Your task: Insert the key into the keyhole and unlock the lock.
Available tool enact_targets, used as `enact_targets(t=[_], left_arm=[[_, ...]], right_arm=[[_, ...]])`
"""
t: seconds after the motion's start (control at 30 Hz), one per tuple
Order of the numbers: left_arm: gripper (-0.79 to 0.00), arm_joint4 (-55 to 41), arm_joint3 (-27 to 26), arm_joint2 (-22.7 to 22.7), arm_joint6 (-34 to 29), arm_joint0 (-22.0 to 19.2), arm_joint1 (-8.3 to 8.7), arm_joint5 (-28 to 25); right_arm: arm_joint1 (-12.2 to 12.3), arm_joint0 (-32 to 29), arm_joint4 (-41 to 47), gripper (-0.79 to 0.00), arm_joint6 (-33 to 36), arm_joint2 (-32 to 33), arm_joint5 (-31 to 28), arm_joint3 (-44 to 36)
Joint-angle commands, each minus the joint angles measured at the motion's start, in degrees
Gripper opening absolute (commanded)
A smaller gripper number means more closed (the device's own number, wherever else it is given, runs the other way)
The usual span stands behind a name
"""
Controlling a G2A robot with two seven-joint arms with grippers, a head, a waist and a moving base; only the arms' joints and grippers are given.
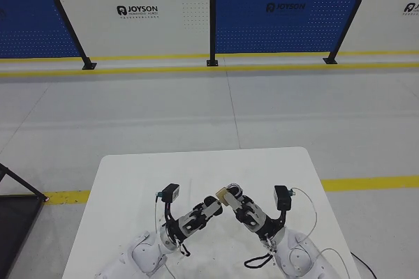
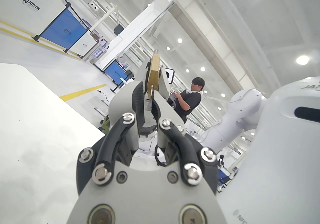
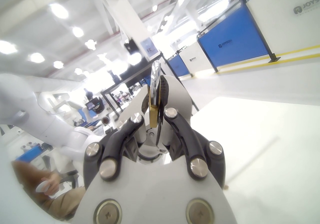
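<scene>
Key [image 2: 149, 100]: only a sliver of metal shows between the pads of the left gripper [image 2: 149, 95]; blade and bow hidden; whether it sits in the keyhole cannot be told. Lock [image 3: 153, 117]: seen edge-on, brass body partly covered by the fingers of the right gripper [image 3: 156, 95]; in the top view it is too small for detail. Table [image 1: 126, 209]: near side cut off by the picture's lower edge.

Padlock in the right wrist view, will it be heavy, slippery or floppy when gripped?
Probably heavy for its size: the padlock has a solid-looking brass body. Likely stiff, though its shackle may swing once unlocked. The polished metal looks slippery, so the fingers need firm pressure.
</scene>
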Motion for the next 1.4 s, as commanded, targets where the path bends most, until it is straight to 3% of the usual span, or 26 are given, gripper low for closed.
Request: enact_targets(t=[0.0, 0.03, 0.7, 1.37], left_arm=[[-0.736, 0.6, 0.0, 0.0, 0.3, 0.0, -0.15, 0.0], [-0.785, 0.9, 0.0, 0.0, 0.5, 0.1, -0.22, 0.0], [-0.785, 15.1, 1.7, -1.4, 12.3, 1.9, -2.68, 0.0], [-0.785, 15.0, 1.1, -1.4, 12.4, 2.3, -3.30, 0.0]], right_arm=[[0.0, 0.1, 0.0, -0.785, 0.0, -0.2, 0.3, 0.0], [0.0, 0.1, -0.1, -0.785, 0.0, -0.2, 0.4, 0.0], [0.1, -0.4, -1.9, -0.785, -2.1, -0.6, 2.4, -0.4], [0.3, -0.8, -6.2, -0.785, -3.5, -0.9, 3.0, -0.7]])
